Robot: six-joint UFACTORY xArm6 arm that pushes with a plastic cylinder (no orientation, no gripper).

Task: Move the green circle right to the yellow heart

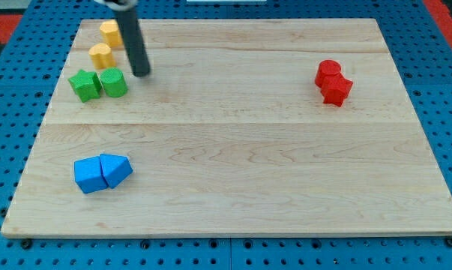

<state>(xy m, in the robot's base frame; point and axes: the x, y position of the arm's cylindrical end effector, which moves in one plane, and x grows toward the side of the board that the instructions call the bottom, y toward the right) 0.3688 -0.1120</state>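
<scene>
The green circle [114, 82] sits near the view's left on the wooden board, touching a green star [84, 85] on its left. The yellow heart [100, 55] lies just above them, apart from the circle by a small gap. Another yellow block [110, 32] lies above the heart. My tip [141, 73] is just to the right of the green circle and a little above it, not touching it. The rod rises to the view's top.
Two blue blocks [102, 172] touch each other at the view's lower left. Two red blocks [333, 81] touch each other at the view's right. The board's edge [226, 234] runs along the view's bottom, with blue pegboard around it.
</scene>
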